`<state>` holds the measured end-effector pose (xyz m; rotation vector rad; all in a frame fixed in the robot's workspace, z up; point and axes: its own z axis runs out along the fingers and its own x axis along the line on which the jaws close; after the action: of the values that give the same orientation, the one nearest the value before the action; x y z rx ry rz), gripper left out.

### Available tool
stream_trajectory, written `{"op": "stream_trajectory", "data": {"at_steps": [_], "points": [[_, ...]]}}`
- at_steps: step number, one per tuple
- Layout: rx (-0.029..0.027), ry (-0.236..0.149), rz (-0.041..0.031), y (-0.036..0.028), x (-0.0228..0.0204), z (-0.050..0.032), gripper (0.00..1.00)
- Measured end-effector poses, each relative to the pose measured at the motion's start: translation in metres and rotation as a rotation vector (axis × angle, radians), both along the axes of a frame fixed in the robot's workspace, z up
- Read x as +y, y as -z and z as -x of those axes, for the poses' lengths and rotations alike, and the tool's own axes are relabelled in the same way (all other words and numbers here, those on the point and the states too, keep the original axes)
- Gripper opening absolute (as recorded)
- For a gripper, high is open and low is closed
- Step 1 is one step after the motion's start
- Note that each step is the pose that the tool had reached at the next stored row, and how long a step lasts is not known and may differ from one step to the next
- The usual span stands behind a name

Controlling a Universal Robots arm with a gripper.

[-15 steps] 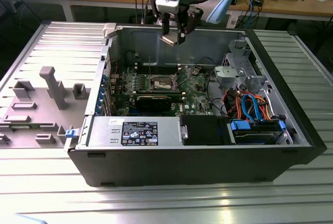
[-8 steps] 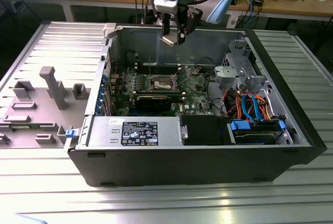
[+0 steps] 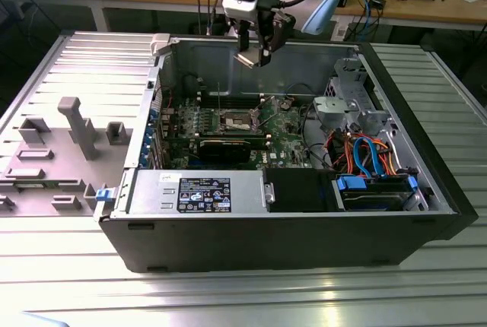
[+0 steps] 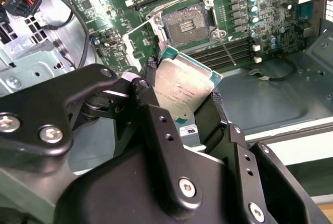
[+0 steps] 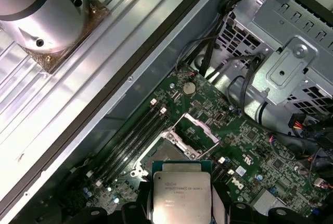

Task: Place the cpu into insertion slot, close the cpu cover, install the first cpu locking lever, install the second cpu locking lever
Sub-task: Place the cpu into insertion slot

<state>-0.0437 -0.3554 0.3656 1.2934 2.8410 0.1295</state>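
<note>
Hanging over the open computer case (image 3: 266, 228) on the ribbed metal table (image 3: 243, 296), the arm (image 3: 316, 0) holds the jaws high above the motherboard (image 3: 285, 125) in the exterior view, with the cpu (image 3: 249, 58) a small pale square in their grip. The insertion slot (image 3: 237, 119) lies well below it. A long black expansion card (image 3: 228, 147) runs along the slot's near side. A drive cage (image 3: 350, 103) and a tangle of orange and blue cables (image 3: 369, 152) crowd the exterior view's right. A grey power supply (image 3: 198, 192) fills the near corner, and a grey plastic panel (image 3: 61, 141) lies outside the case on the exterior view's left. In the second wrist view the jaws are closed on two opposite edges of the cpu (image 4: 182, 91), which sits tilted between them, its silver top facing the camera. Beyond it the insertion slot (image 4: 187, 24) lies uncovered inside its silver frame. A thin locking lever (image 4: 227, 52) slants out beside it across the black memory slots (image 4: 229, 47). In the first wrist view the cpu (image 5: 181, 195) hangs clear of the board, partly masking the insertion slot (image 5: 165, 153). The cpu cover (image 5: 202, 130) stands swung open at the slot's far edge. Memory slots (image 5: 132, 138) flank the socket, a coin battery (image 5: 190, 87) sits further off, and the drive cage (image 5: 291, 62) rises near the board's edge.
</note>
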Motion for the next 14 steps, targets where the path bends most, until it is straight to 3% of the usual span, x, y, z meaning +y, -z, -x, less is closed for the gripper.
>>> {"op": "stream_trajectory", "data": {"at_steps": [14], "points": [[0.0011, 0.067, 0.0001, 0.0016, -0.0002, 0.0, 0.54]]}}
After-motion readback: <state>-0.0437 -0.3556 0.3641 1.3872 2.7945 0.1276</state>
